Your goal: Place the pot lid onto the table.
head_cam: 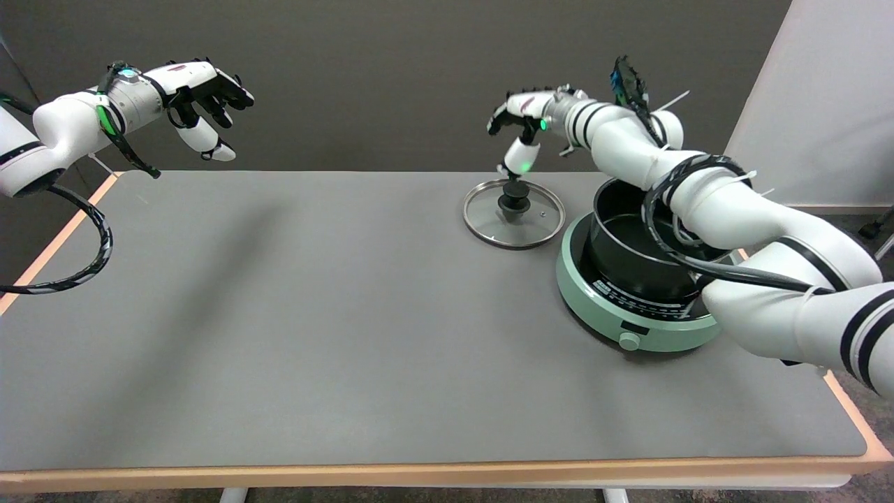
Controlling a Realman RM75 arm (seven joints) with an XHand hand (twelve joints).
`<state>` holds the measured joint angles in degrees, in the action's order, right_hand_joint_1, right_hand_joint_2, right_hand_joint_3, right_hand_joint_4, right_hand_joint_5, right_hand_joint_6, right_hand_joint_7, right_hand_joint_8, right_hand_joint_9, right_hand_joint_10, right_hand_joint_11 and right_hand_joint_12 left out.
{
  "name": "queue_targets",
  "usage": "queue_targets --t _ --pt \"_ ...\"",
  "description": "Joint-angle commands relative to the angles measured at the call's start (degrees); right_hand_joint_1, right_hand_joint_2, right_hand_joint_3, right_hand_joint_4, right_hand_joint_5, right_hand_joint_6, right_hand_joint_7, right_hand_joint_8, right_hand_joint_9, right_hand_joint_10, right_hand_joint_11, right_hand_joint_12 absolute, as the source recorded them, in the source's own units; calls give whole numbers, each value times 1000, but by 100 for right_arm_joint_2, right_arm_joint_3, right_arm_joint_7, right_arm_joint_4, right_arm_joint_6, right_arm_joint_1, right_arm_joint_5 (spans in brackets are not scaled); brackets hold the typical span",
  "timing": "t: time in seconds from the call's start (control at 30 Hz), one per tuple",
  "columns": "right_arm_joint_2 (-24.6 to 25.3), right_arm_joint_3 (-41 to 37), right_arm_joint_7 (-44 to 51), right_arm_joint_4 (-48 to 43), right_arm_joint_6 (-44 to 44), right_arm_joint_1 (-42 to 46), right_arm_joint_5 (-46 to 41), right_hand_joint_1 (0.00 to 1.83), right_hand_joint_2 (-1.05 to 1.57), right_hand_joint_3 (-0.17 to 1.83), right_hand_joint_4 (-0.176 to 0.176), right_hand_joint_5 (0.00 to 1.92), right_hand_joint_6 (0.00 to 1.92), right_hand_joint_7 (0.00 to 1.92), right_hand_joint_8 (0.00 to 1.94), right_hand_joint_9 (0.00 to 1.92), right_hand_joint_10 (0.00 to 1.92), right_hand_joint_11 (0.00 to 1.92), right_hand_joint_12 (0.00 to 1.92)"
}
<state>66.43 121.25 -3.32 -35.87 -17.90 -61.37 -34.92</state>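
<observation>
**Lid Is Down on the Table**

Gray table (279, 349) fills most of what we see, with a dark wall behind it. We look first at the pot lid (513, 214). It is round and made of glass, and it lies flat on the table with its black knob (515, 198) pointing up. It sits just beside the black pot (632, 237), at about 9 o'clock from it. The pot stands on a green cooker (632, 318).

Our right hand (522, 119) hangs right above the knob, at 12 o'clock from the lid. One finger points down toward the knob, and its tip looks very close to the knob. We cannot tell if it touches. The other fingers are curled in a little, and we think the hand holds nothing.

We think the job is nearly done. The right hand is the near one. The next move would be to lift it straight up, away from the knob.
</observation>
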Motion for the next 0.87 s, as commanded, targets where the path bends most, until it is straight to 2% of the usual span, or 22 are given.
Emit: queue_targets --t 0.03,0.13,0.33,0.53,0.67,0.77,0.87 --pt "-638 -301 -22 -2714 -329 352 -546 930 405 1071 94 445 194 365 171 259 231 88 477" --pt "-711 -360 -25 -3147 -423 498 -474 917 423 1037 89 459 190 422 160 307 272 110 537" --pt "-960 -1153 -480 -4477 -523 1236 65 895 441 1009 78 490 205 488 168 386 320 153 566" --pt "-1203 -1872 -1441 -6107 -926 2156 1555 877 452 998 76 499 210 519 171 428 344 173 578" --pt "-1224 -2360 -2246 -7150 -1191 2883 3033 864 459 991 79 504 214 538 172 450 352 184 585" --pt "-1031 -2550 -2603 -7195 -834 3273 3703 862 464 981 81 513 221 553 172 465 362 196 596" --pt "-902 -2687 -2702 -7182 -888 3468 3950 857 473 967 80 536 238 588 177 491 390 210 611"
